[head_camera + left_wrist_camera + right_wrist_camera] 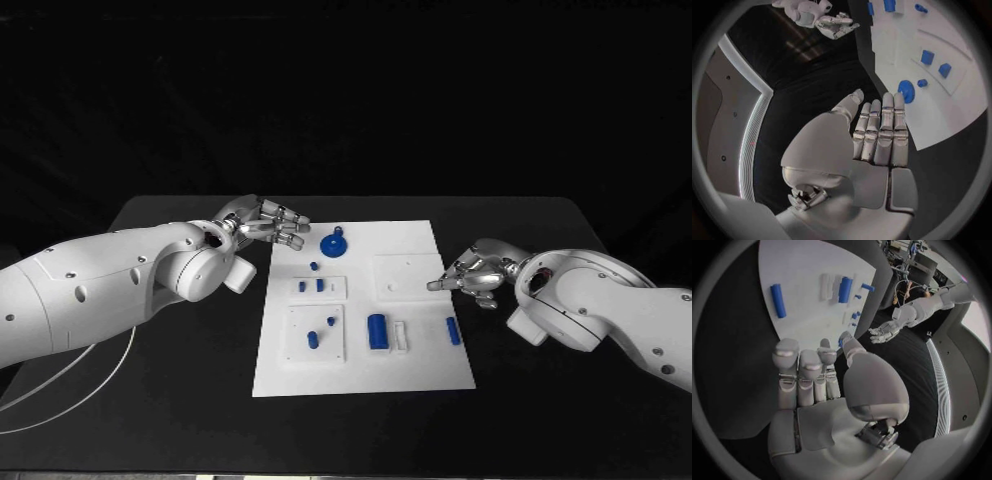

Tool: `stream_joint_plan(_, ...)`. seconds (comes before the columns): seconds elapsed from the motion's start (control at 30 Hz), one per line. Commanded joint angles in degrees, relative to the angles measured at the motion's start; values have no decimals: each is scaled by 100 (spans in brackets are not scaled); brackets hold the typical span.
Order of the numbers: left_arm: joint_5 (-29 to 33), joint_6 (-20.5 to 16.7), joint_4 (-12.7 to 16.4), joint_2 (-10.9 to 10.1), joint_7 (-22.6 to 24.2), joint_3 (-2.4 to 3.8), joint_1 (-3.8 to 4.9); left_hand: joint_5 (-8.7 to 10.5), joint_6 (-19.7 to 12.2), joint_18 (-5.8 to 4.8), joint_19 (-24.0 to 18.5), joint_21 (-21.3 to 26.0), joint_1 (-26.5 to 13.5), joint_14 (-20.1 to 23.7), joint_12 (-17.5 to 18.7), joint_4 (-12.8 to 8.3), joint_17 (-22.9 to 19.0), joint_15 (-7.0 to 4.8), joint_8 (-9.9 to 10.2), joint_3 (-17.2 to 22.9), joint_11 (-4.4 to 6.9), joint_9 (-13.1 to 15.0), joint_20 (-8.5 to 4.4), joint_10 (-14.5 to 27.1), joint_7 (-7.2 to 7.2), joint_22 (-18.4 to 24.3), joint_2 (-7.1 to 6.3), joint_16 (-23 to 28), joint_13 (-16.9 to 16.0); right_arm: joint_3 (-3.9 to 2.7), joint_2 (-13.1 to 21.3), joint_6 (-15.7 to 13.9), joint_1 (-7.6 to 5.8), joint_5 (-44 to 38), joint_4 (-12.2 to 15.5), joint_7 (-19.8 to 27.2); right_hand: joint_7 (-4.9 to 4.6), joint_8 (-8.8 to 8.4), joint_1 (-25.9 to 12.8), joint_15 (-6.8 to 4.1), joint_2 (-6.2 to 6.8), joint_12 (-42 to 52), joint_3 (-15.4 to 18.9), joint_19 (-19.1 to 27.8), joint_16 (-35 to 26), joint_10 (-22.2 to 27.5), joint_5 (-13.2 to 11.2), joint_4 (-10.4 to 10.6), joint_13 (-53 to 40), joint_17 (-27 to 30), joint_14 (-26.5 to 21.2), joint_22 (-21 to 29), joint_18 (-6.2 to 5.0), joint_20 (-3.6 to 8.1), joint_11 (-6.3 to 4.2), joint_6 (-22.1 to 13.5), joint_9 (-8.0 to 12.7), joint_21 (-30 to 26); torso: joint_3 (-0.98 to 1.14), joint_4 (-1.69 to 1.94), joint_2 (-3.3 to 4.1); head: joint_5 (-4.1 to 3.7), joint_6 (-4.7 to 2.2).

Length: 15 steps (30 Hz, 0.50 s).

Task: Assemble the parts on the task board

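Flanking flat white task board (418, 240), two empty silver hands.

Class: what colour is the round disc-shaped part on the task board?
Blue; the round part shows best in the head view.

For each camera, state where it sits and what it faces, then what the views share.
Head view: on the robot's head, looking down at the task board, both arms entering.
Left wrist view: behind the left hand, facing the board's edge.
Right wrist view: behind the right hand, facing the board.
Shared: the round blue part appears in head and left wrist views.
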<state>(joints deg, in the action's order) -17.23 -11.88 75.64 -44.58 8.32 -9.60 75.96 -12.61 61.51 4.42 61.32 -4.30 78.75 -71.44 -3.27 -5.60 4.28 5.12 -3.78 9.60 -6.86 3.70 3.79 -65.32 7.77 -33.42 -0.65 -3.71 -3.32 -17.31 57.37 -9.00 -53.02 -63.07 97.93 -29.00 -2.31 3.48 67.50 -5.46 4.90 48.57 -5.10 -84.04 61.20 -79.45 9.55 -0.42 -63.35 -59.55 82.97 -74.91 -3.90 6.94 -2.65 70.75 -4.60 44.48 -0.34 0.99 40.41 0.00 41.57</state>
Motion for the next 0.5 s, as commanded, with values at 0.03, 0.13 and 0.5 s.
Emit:
stream_joint_plan(0.03,14,66,5,13,99,-14,2,15,-19,48,45,20,-9,35,-26,26,5,-4,14,6,3,2,13,31,-8,5,-42,19,1,-10,81,645,7,-683,-37,-335,6,17,-26,-3,-6,26,-63,-319,36,-1,-40,-10,-8,1,24,-298,56,-16,2,35,-22,34,0,-2,0,-37,-9)
stream_joint_plan(0.13,18,75,6,13,98,-28,2,15,-19,48,45,20,-9,35,-26,26,5,-4,14,6,3,2,13,31,-8,5,-42,19,1,-15,154,935,29,-1036,-56,-616,-1,19,-77,-5,56,33,-162,-316,35,19,-208,101,-28,0,23,-297,58,-14,-2,25,-29,20,-4,5,4,-57,-18)
stream_joint_plan(0.5,22,85,11,2,102,-49,2,23,-18,43,51,23,-15,32,-24,30,5,-5,14,4,4,1,10,25,-8,21,-39,21,1,-17,164,1306,358,-1500,6,-1148,-25,21,-348,-7,686,-49,-791,-315,-34,42,-672,1246,-24,33,14,-285,55,-7,7,-58,14,-57,-10,12,8,-94,-19)
